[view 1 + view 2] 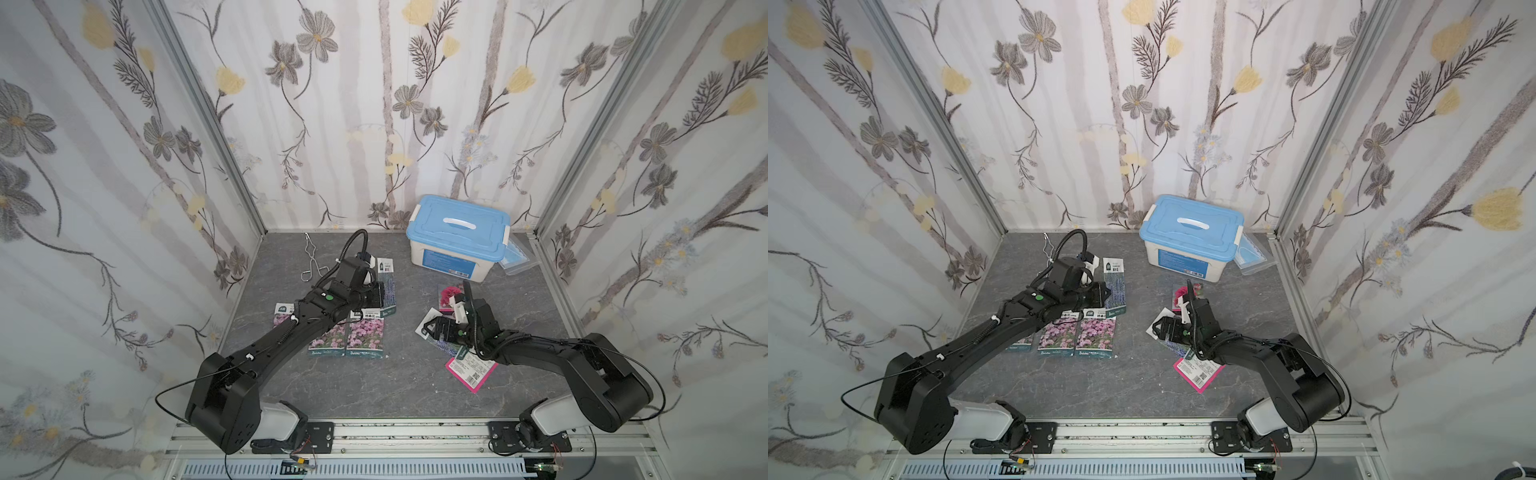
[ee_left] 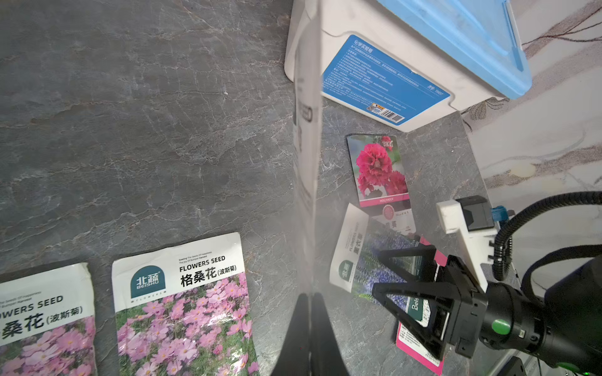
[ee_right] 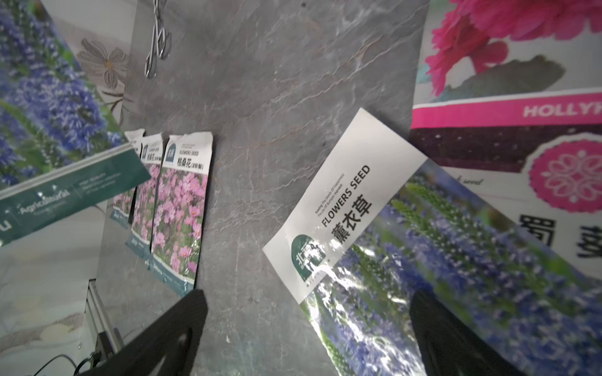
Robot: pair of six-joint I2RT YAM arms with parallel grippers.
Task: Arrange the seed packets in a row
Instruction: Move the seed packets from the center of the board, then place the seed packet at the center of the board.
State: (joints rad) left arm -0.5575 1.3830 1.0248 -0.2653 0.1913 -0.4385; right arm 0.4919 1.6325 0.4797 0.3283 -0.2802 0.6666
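Left gripper [image 2: 308, 302]: fully closed on 1 lavender seed packet [image 1: 388, 291], just behind the row of 3 cosmos packets [image 1: 368, 336] left of desk centre. Right gripper [image 3: 309, 293]: jaws spread wide, empty, over the other lavender packet [image 3: 423, 244], which is heaped with a hollyhock packet [image 2: 379, 169] toward the right edge.

Three flat paper packets [image 1: 368, 336] show pink blossoms on green, with white tops and teal badges. The flat lavender-picture packet [image 1: 390, 297] is purple-blue with a dark green strip. The glossy hollyhock packet [image 1: 448, 295] is magenta-red, and the text-printed packet back [image 1: 471, 374] is pink. The plastic box [image 1: 484, 268] is white with a light blue lid [image 1: 461, 226]. The stone-look tabletop [image 1: 374, 386] is grey with pale veins
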